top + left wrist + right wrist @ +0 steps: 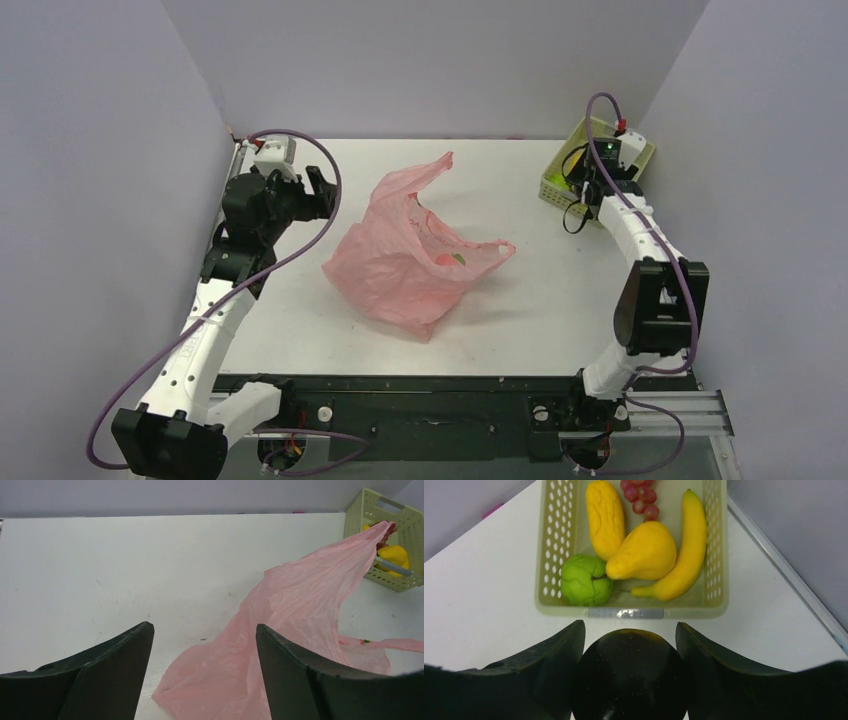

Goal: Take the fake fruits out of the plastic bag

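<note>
The right gripper (630, 629) is clamped on a dark fruit (631, 675), round and glossy, which fills the gap between its fingers. It hangs just short of the near wall of the basket (549, 555) at the far right of the table (540, 300). It is probably held there so that the fruit can be carried over the rim and dropped in. The basket already holds a banana (686, 550), a green fruit (584, 580), grapes (641, 497), a yellow oval (605, 517) and a yellow pear shape (646, 552).

The left gripper (203, 627) has its jaws spread wide and holds nothing. It sits at the far left, aimed across the table at the bag (300, 595), and seems placed to pin or lift the plastic for the next pick.

The bag lies crumpled mid-table, with one handle sticking up on the far side and another trailing right.

Only the right wrist view shows the grasp clearly; from above, the arm hides it and much of what the basket holds. Only the top view shows the whole bag and a red fruit (443, 260) with a green speck showing through the plastic, so the bag is not yet emptied. The left wrist view shows that nothing lies between its own fingers and that the bag's near edge is flat on the table.
</note>
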Controlling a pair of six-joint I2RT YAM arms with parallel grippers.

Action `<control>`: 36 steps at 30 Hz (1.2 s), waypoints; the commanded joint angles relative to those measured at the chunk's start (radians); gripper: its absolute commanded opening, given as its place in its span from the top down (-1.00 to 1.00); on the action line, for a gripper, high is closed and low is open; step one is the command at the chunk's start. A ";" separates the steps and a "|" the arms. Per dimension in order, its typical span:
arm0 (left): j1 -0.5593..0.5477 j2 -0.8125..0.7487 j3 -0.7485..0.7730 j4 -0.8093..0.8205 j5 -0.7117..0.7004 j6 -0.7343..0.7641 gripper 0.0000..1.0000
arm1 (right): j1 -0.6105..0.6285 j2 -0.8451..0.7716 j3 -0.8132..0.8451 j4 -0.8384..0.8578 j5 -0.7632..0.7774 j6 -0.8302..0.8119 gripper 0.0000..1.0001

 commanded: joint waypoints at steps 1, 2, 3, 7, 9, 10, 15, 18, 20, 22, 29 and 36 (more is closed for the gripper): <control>0.009 -0.024 0.010 0.021 0.039 -0.017 -0.53 | -0.043 0.157 0.172 0.062 0.091 -0.014 1.00; 0.009 -0.023 0.012 0.021 0.045 -0.019 -0.54 | -0.049 0.230 0.251 0.043 0.097 -0.019 1.00; 0.011 -0.022 0.012 0.023 0.060 -0.020 -0.56 | -0.061 0.266 0.296 -0.012 0.106 -0.016 1.00; 0.013 -0.018 0.015 0.030 0.110 -0.026 -0.57 | -0.083 0.417 0.485 -0.090 0.200 -0.014 0.92; 0.014 -0.017 0.015 0.034 0.127 -0.030 -0.56 | -0.094 0.468 0.547 -0.113 0.218 -0.016 0.88; 0.015 -0.014 0.017 0.035 0.137 -0.031 -0.57 | -0.096 0.498 0.589 -0.122 0.236 -0.019 0.85; 0.021 -0.009 0.019 0.036 0.152 -0.039 -0.67 | -0.121 0.589 0.699 -0.160 0.240 -0.040 0.61; 0.024 -0.010 0.016 0.040 0.154 -0.042 -0.75 | -0.129 0.635 0.741 -0.174 0.233 -0.076 0.44; 0.027 -0.009 0.014 0.042 0.159 -0.045 -0.78 | -0.131 0.658 0.780 -0.196 0.235 -0.096 0.22; 0.031 -0.005 0.014 0.045 0.165 -0.050 -0.80 | -0.134 0.666 0.798 -0.207 0.230 -0.106 -0.03; 0.041 -0.003 0.006 0.057 0.175 -0.059 -0.83 | -0.128 0.634 0.783 -0.215 0.217 -0.110 -0.41; 0.045 0.000 0.002 0.062 0.179 -0.063 -0.85 | -0.114 0.531 0.657 -0.187 0.200 -0.070 -0.46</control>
